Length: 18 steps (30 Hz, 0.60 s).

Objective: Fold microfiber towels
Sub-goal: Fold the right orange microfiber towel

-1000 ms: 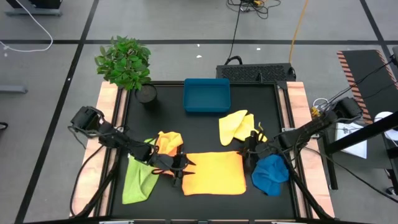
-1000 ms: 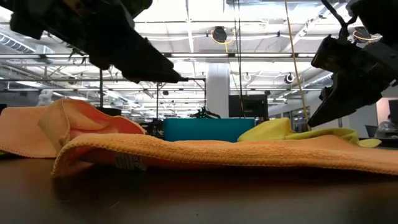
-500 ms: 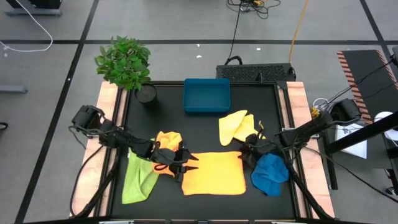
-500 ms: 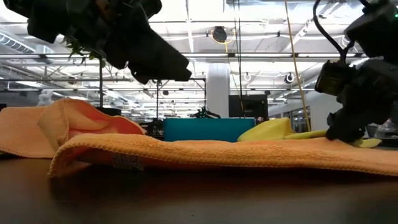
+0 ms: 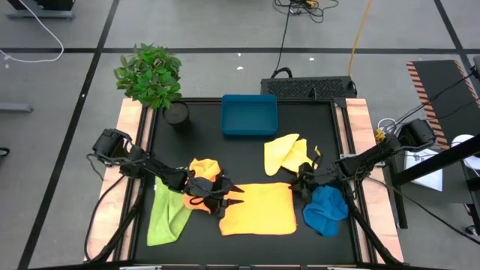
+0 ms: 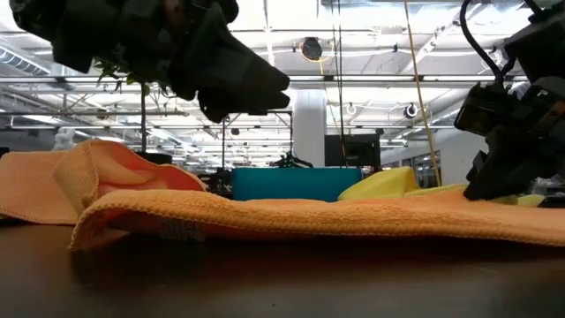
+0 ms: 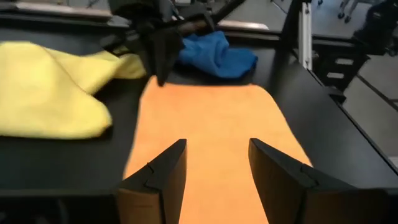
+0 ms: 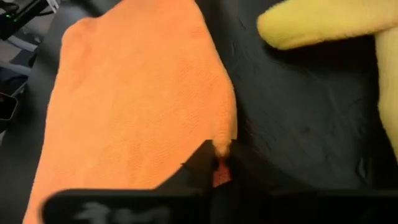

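The golden yellow towel (image 5: 256, 209) lies spread flat near the table's front middle. My right gripper (image 5: 295, 187) is shut on its far right corner. My left gripper (image 5: 232, 201) hovers open just above the towel's left edge, touching nothing; the left wrist view shows cloth between and below its fingers (image 7: 214, 165). The orange towel (image 5: 202, 171) lies bunched behind my left gripper. The lime green towel (image 5: 169, 214) lies under the left arm. The pale yellow towel (image 5: 286, 152) and the blue towel (image 5: 326, 209) lie crumpled on either side of my right arm. My right gripper pinches the golden yellow towel's far right corner (image 8: 224, 144) between its two fingers. The fingers slant down at it from the table's right side. The corner stays low at the table and the rest of the towel (image 8: 137, 99) lies flat and slack.
A teal tray (image 5: 249, 115) stands at the table's far middle, and a potted plant (image 5: 150, 75) at the far left corner. Bare black tabletop (image 5: 195, 135) shows between the tray and the towels.
My right gripper has sunk and tipped downward onto the golden yellow towel's far right corner. My left gripper has drifted a little toward the table's right, over the towel's left edge, still open. The towels lie as before.
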### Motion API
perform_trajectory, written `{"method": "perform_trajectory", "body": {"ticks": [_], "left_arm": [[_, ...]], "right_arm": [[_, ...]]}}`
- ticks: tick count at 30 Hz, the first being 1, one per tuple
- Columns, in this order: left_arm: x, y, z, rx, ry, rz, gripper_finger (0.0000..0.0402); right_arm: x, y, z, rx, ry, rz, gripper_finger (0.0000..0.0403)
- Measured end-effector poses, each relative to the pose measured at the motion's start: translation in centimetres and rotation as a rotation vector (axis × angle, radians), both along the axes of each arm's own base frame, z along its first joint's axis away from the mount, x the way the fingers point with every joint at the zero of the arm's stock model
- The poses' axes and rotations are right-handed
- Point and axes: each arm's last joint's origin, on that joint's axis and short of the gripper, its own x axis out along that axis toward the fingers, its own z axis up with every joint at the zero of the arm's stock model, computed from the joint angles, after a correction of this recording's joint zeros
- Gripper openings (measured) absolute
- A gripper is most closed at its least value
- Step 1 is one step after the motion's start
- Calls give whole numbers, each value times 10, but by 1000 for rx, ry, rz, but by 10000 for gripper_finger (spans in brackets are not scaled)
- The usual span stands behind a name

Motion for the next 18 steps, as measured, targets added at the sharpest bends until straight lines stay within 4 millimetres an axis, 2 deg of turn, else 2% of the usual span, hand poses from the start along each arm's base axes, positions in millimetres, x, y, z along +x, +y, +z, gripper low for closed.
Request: {"method": "perform_trajectory", "body": {"ticks": [2,10,15,18], "left_arm": [[2,5,1,12,-6,13,175],[17,41,10,-21,-51,-32,175],[32,57,27,-36,-90,-84,180],[42,62,38,-19,-73,-89,202]], "right_arm": [[1,0,2,-15,-22,13,8],[11,3,22,-119,-275,96,3],[13,0,24,-152,-308,90,3],[13,-2,24,-155,-307,83,2]]}}
